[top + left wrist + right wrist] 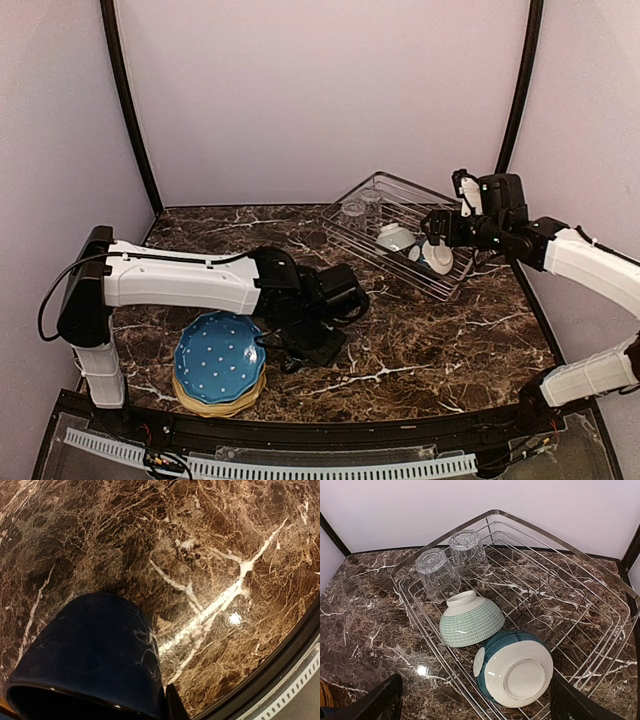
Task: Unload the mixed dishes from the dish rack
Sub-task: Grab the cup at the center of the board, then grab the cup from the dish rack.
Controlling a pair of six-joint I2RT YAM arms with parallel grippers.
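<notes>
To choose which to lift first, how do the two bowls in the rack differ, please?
The green bowl is pale with a fine grid; the teal bowl is dark with a white base. The green bowl lies by the glasses; the teal bowl nearer the right hand. Both lie bottom-up in the rack.

Left arm stretches low toward the middle, left gripper [303, 345] closed on the navy mug [90, 650]. Right arm is raised and bent, right gripper [437, 238] wide open.
</notes>
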